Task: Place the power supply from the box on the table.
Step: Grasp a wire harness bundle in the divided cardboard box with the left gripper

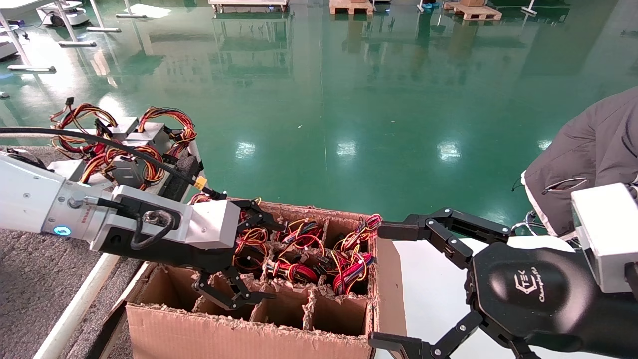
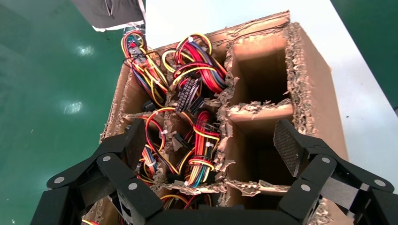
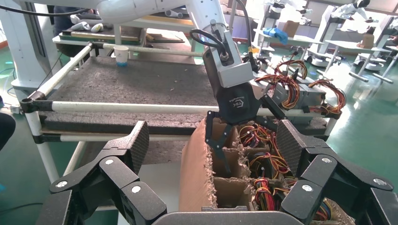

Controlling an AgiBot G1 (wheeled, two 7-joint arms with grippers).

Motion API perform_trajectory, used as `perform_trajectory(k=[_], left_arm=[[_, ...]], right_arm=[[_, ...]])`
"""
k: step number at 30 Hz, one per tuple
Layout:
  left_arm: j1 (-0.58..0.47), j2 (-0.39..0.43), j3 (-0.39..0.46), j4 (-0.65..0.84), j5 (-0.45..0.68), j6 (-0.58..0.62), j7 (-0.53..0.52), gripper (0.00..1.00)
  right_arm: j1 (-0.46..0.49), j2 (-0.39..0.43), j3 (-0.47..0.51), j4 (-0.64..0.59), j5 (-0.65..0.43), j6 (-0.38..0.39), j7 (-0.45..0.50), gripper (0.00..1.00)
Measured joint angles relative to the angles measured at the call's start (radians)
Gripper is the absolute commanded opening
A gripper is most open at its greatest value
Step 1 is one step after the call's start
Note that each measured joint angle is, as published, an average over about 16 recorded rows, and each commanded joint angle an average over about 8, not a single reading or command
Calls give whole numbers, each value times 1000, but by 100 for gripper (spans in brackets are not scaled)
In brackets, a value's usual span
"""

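Head view. The left gripper (image 1: pixel 249 254) hung over the box (image 1: pixel 239 334), jaws spread wide and holding nothing, one finger near the far wall and the other over the near row of cells. The near cells stood vacant; the far and right-hand cells held looped wire bundles (image 1: pixel 299 254), the grey bodies of the power supplies below them hidden. The right gripper (image 1: pixel 394 286) hovered just beside the box's right wall over a white tabletop (image 1: pixel 433 289), fingers likewise splayed and free. Left of the box ran the white rail (image 1: pixel 75 309) of the table (image 1: pixel 30 279), where several power supplies (image 1: pixel 124 159) already lay at the far corner.

Left wrist view. Open fingers (image 2: pixel 288 143) straddled the ragged dividers (image 2: pixel 253 107); two cells showed bare cardboard, the rest coloured wiring (image 2: pixel 197 70).

Right wrist view. The right fingers (image 3: pixel 133 145) framed the box wall (image 3: pixel 195 173); the left gripper (image 3: pixel 239 124) stood above the cells. Beyond, the carpeted table (image 3: pixel 141 82) lay largely unoccupied, a paper cup (image 3: pixel 122 55) near its far rail.
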Motion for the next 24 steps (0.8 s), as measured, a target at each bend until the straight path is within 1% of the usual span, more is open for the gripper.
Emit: perform_trajectory(k=[24], left_arm=[[13,34,38,56,13,-45,53,100]], right_arm=[[0,0,0,0,0,0,0,100]])
